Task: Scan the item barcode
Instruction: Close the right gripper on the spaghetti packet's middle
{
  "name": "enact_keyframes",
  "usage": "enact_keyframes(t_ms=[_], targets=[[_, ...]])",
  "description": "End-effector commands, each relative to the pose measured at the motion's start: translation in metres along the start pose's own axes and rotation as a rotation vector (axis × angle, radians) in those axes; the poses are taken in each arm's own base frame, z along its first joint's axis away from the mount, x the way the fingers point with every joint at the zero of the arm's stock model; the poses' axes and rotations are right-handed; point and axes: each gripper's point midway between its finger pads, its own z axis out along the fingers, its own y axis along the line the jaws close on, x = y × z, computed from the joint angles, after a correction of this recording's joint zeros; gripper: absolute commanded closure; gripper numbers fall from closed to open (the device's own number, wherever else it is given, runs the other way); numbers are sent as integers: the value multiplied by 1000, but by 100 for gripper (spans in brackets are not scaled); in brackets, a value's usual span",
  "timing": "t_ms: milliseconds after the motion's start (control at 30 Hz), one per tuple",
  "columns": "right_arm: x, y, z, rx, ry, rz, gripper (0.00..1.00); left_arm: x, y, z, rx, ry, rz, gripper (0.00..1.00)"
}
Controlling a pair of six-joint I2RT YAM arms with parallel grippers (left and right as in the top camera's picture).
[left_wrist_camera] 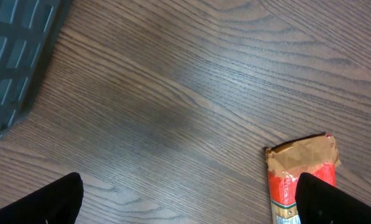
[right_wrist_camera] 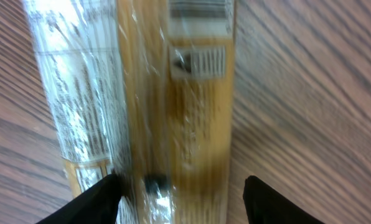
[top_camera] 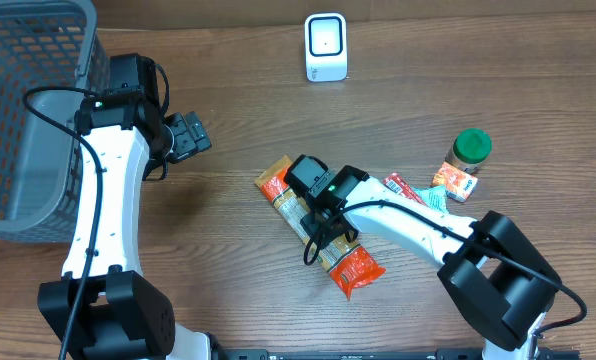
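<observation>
The spaghetti packet lies flat mid-tabletop, its barcode facing up and well short of the white scanner. The right pincer is half-spread astride it, apparently set to lift it but not visibly clamped. The left pincer hangs wide and empty beside the basket, out of the way.

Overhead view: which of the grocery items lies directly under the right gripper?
The long clear pasta packet with orange ends; the right gripper hangs over it. The green-lidded jar and small orange carton sit apart.
</observation>
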Motion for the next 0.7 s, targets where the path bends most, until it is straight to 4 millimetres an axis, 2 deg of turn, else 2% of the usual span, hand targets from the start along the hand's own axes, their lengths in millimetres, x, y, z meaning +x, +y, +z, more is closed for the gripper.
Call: enact_keyframes(t_ms=[0,200,500,667], targets=[[-14,17,-8,-109,-57,-40,31,-5,-1,-9,3,-31,12,0],[-29,23,-10,-136,-116,-26,16,-5,-1,-9,3,-31,12,0],[-10,19,6,-108,-43,-28,14,-5,-1,-9,3,-31,12,0],[0,25,13,-93,-8,-50,15,-5,-1,-9,3,-32,12,0]])
